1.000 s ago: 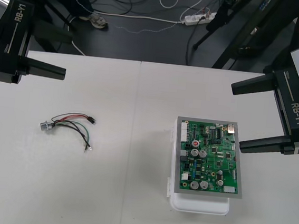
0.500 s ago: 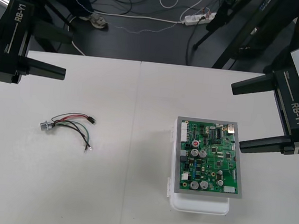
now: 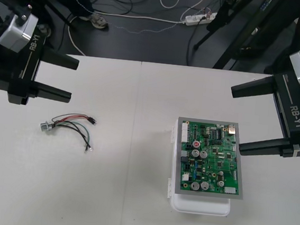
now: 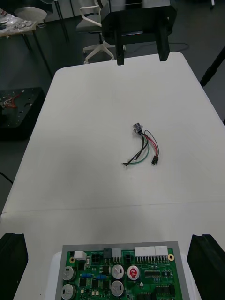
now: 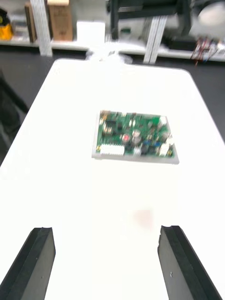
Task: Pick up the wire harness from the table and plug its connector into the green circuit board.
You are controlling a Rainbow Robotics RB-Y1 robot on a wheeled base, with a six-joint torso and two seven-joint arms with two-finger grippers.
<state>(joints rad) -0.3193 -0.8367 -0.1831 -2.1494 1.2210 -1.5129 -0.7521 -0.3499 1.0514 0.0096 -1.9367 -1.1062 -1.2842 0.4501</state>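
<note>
Wire harness [image 3: 69,125] is seen lying loose on the tabletop [image 3: 130,206], on the robot's left half, well apart from the green circuit board [image 3: 209,158]. Its round metal socket [image 3: 44,127] is at the end away from the board. The small black plug [image 3: 93,120] is at the end nearer the board and is not plugged in. Red, black and green wires are fanned out between the two ends. The board is seated on a white base [image 3: 199,205] on the right half of the tabletop.

Left tool [image 3: 73,79] is held over the tabletop just beyond the harness, toward the far edge, with fingers spread wide and nothing gripped. Right tool [image 3: 237,120] is held at the right side, close by the board's right edge, also spread wide and holding nothing.

In the right wrist view the harness [image 4: 145,147] is seen mid-tabletop, between the board [image 4: 119,272] and the left tool [image 4: 140,61]. In the left wrist view the board [image 5: 133,136] is seen ahead of the spread fingers [image 5: 35,262].
</note>
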